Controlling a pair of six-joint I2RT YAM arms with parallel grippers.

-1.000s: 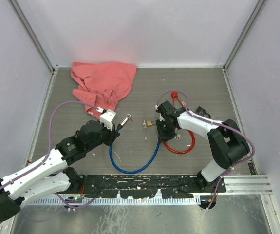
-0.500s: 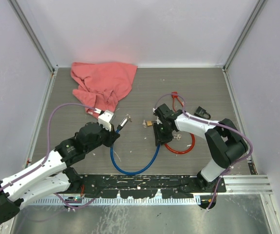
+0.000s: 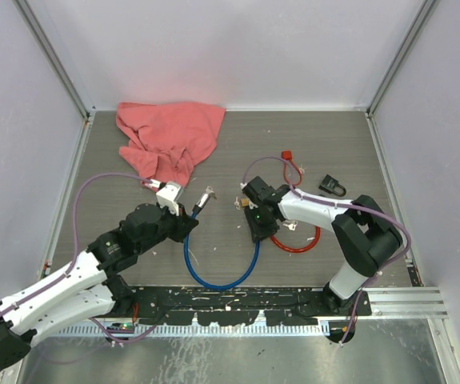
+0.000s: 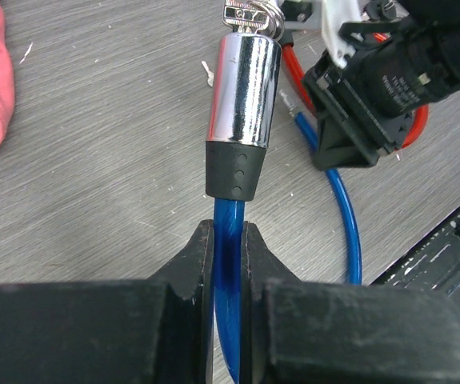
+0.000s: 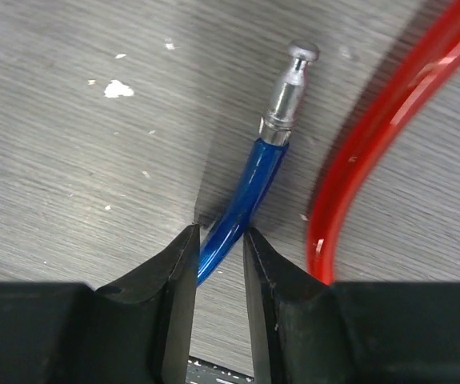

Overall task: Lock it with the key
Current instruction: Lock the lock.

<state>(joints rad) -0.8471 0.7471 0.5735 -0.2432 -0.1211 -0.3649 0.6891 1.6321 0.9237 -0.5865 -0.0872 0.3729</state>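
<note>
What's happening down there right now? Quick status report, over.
Left gripper: jaws shut on blue cable behind chrome lock barrel. Right gripper: jaws closing near its pin end. Pin and barrel apart. Red cable lies beside pin.

a robotics lab test cell: pale walls (image 3: 238,48) and aluminium posts (image 3: 54,60) box in a grey wood-grain tabletop (image 3: 334,144) with a mounting rail (image 3: 238,308).

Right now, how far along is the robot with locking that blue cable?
Done: the barrel end is gripped. The left gripper clamps the blue cable behind the chrome lock barrel, key at its far end. In hand: the right gripper is closing on the cable near its metal pin. Left: the pin is outside the barrel; inserting it and turning the key.
</note>
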